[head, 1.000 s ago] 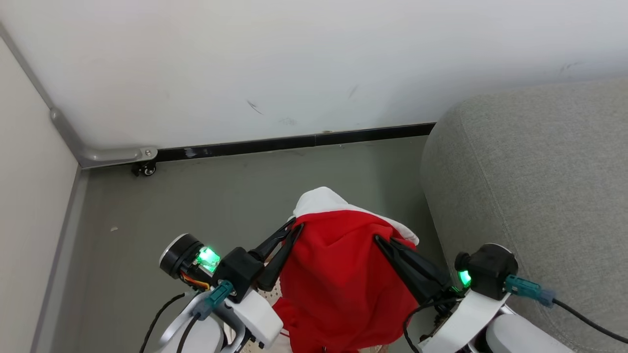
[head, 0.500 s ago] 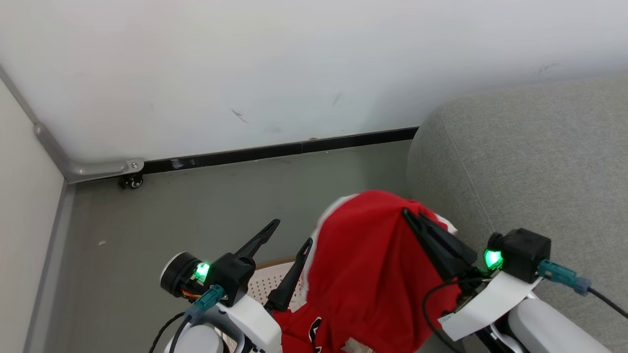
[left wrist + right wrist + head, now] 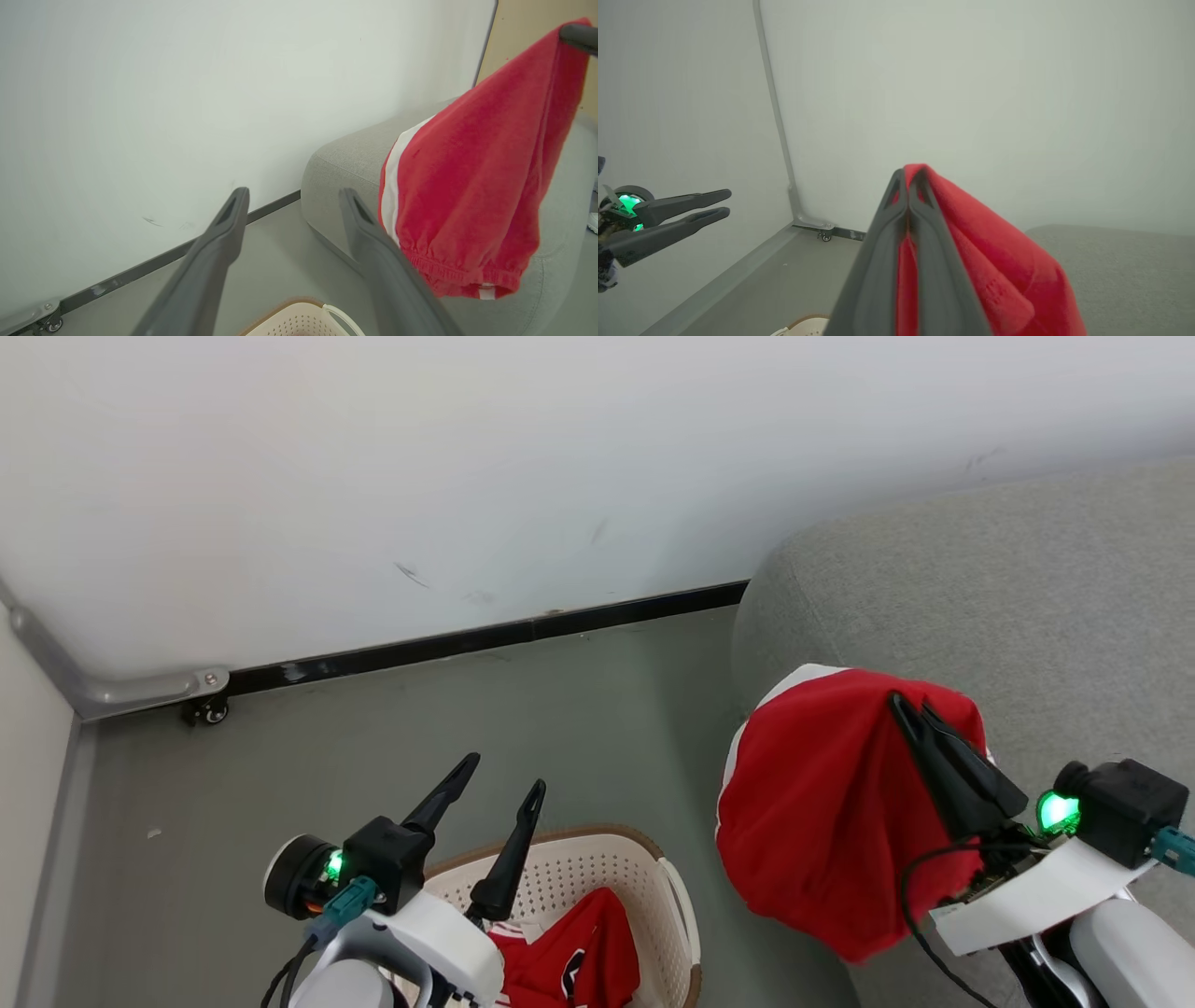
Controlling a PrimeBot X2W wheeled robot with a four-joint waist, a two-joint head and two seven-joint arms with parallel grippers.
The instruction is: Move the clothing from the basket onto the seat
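Observation:
A red garment with white trim (image 3: 822, 803) hangs from my right gripper (image 3: 910, 714), which is shut on its top fold beside the left end of the grey seat (image 3: 1027, 607). The left wrist view shows the same garment (image 3: 472, 186) dangling against the seat (image 3: 345, 163); the right wrist view shows it (image 3: 985, 261) pinched at the right gripper (image 3: 909, 176). My left gripper (image 3: 502, 777) is open and holds nothing above the cream basket (image 3: 644, 868). A second red garment (image 3: 574, 966) with black-and-white lettering lies in the basket.
A white wall with a black skirting strip (image 3: 467, 639) runs behind. A grey metal frame foot with a small castor (image 3: 207, 709) stands at the left. Grey floor (image 3: 327, 756) lies between wall, basket and seat.
My left gripper let go of the garment and opened. My right gripper carried the garment rightward over the seat's edge. The camera turned right, and moving the garment away brought the basket into fuller view.

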